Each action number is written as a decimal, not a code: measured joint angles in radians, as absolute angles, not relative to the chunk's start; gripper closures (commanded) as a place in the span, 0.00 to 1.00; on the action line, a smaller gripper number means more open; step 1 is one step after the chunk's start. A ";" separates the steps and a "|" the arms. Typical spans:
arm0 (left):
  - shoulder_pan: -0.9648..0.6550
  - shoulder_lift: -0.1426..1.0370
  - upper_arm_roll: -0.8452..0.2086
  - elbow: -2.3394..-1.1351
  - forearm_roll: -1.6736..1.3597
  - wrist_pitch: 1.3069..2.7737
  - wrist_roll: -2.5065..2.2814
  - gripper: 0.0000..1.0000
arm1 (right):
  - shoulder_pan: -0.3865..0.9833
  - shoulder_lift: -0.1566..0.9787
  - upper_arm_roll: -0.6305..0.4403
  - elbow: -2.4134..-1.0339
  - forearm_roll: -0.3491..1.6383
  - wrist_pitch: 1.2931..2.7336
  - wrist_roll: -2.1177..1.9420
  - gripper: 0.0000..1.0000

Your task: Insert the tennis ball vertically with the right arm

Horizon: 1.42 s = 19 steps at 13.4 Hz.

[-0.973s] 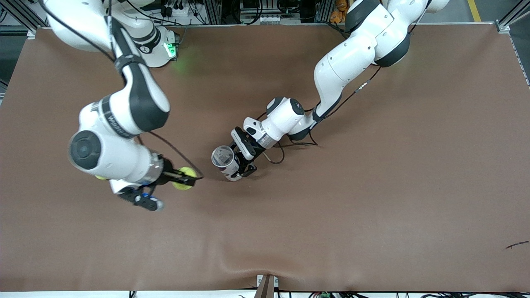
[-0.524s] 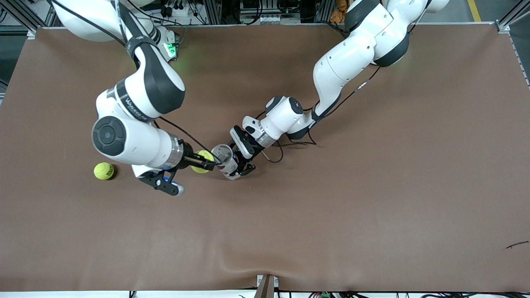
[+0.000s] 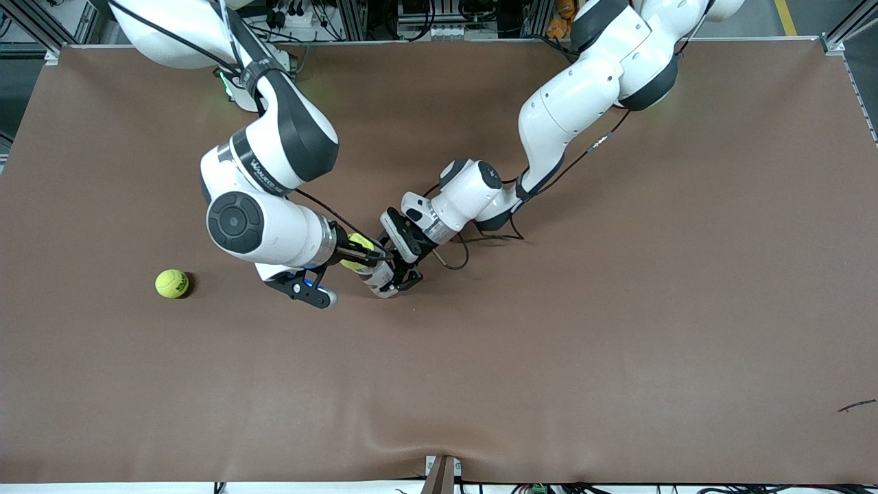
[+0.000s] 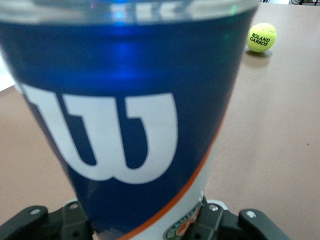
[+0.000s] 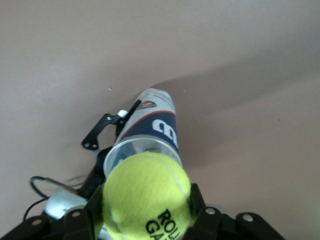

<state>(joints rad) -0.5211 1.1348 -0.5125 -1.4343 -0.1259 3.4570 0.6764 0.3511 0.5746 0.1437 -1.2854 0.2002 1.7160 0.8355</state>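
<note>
My right gripper [image 3: 365, 254] is shut on a yellow tennis ball [image 3: 354, 248] and holds it right over the open mouth of a tennis ball can. In the right wrist view the ball [image 5: 147, 197] sits between my black fingers [image 5: 80, 220], with the can's clear rim [image 5: 142, 147] just below it. The can [image 3: 379, 280] is blue and white with a white W and stands tilted at mid-table. My left gripper [image 3: 401, 269] is shut on the can's lower part. In the left wrist view the can [image 4: 125, 125] fills the picture.
A second yellow tennis ball [image 3: 171, 283] lies loose on the brown table [image 3: 617, 309], toward the right arm's end; it also shows in the left wrist view [image 4: 261, 37]. A small dark scrap [image 3: 856, 405] lies near the front edge at the left arm's end.
My right arm has carried the held ball from the right arm's end of the table across to the can's mouth, uncovering the loose ball. The left arm and can have stayed put.
</note>
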 measured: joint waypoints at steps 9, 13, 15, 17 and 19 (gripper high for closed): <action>-0.524 1.135 -0.514 -1.435 -0.126 3.457 0.676 0.32 | 0.355 0.563 0.124 -1.276 0.199 1.729 0.903 0.00; -0.524 1.135 -0.515 -1.435 -0.126 3.457 0.676 0.26 | 0.167 0.546 0.115 -1.252 0.178 1.685 0.741 0.00; -0.524 1.135 -0.515 -1.435 -0.126 3.457 0.676 0.17 | 0.084 0.552 0.109 -1.265 0.091 1.656 0.565 0.00; -0.524 1.135 -0.515 -1.434 -0.126 3.457 0.675 0.12 | 0.002 0.565 0.106 -1.302 0.028 1.654 0.382 0.00; -0.525 1.135 -0.516 -1.433 -0.126 3.459 0.669 0.08 | -0.089 0.596 0.103 -1.345 -0.035 1.659 0.219 0.00</action>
<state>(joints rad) -0.5245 1.1351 -0.5158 -1.4331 -0.1259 3.4588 0.6688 -0.0895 0.5958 0.1030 -1.3450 -0.0346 1.6594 0.2185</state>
